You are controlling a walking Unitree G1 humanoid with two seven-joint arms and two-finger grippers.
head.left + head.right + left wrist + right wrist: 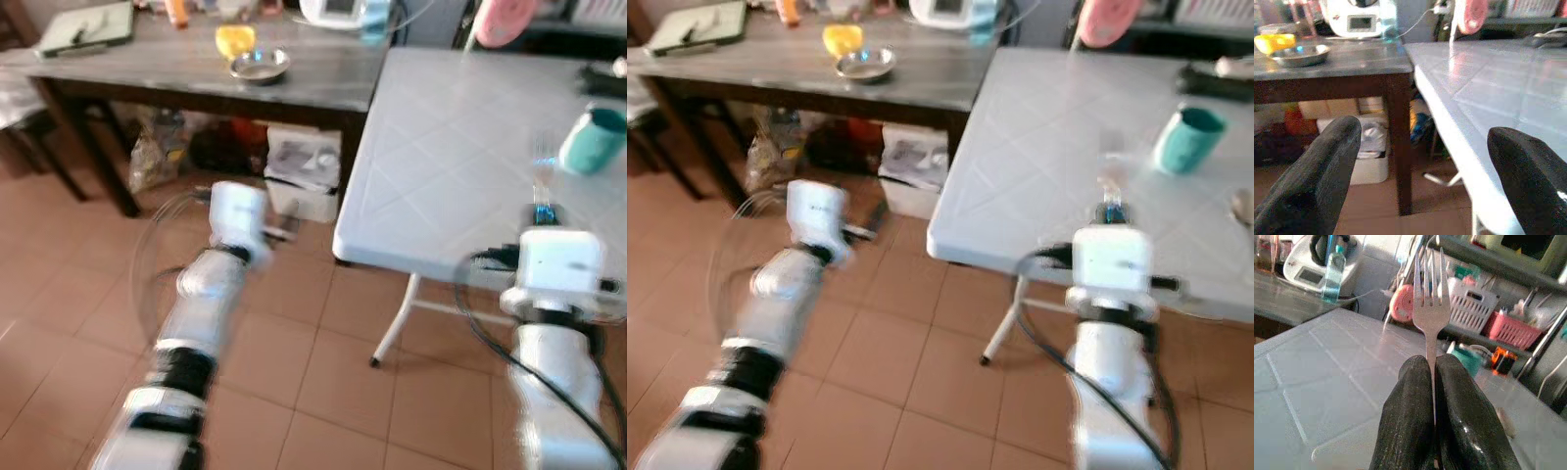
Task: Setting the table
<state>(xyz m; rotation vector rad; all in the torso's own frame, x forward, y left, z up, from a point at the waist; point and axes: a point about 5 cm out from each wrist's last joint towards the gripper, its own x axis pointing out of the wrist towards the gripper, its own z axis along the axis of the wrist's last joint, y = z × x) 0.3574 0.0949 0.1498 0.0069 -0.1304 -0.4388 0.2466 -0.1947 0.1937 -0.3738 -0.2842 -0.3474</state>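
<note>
— Head views: what do we see?
— Our right end effector over the white counter, near a teal cup.
— Wrist views?
— Left end effector released; right clenched on an upright fork.

- A dark wooden counter stands to my left, bearing a steel bowl with a yellow container just behind it.
- Boxes and bags sit beneath it on the tiled floor.
- A white appliance stands at its far end.
</note>
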